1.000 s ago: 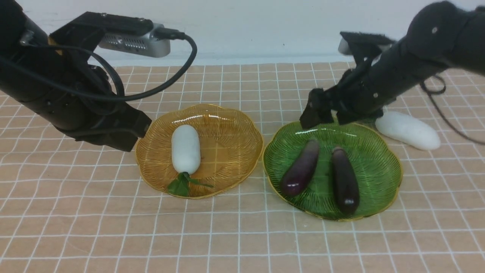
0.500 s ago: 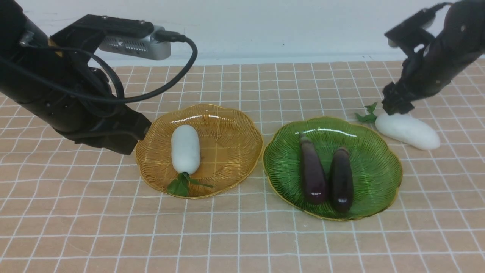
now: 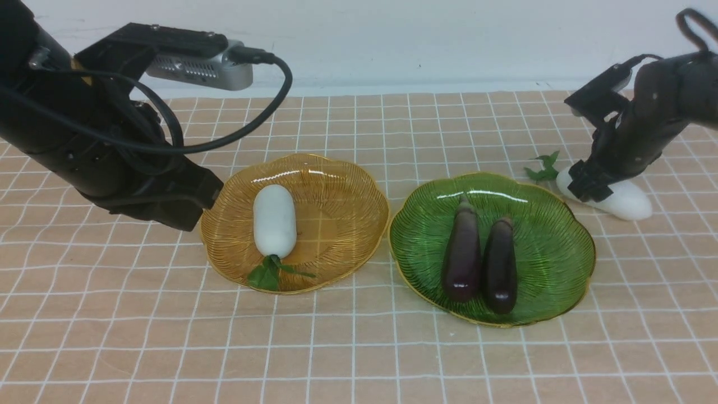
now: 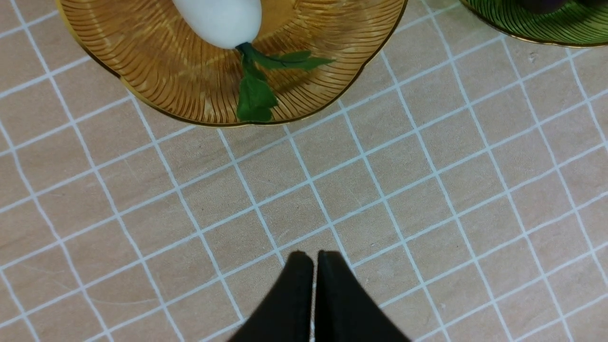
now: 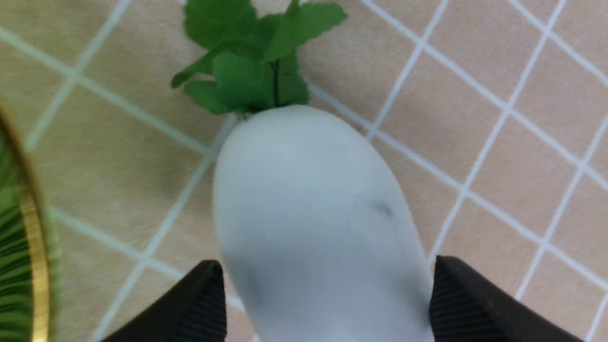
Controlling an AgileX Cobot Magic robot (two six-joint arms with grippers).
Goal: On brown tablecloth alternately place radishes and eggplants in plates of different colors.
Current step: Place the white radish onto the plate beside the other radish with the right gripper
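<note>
Two glossy dark purple eggplants (image 3: 463,255) lay side by side in the green ribbed plastic plate (image 3: 561,235), and one white oblong radish (image 3: 274,220) lay in the amber ribbed plate (image 3: 342,213). Near the bench's right edge a second white radish (image 3: 625,203) lay on the checked brown tablecloth (image 3: 359,348). The right gripper (image 3: 588,188) was spread wide astride it, with the green plate between it and the amber one. The left gripper (image 4: 308,266), pinched together, hovered toward the left edge.
</note>
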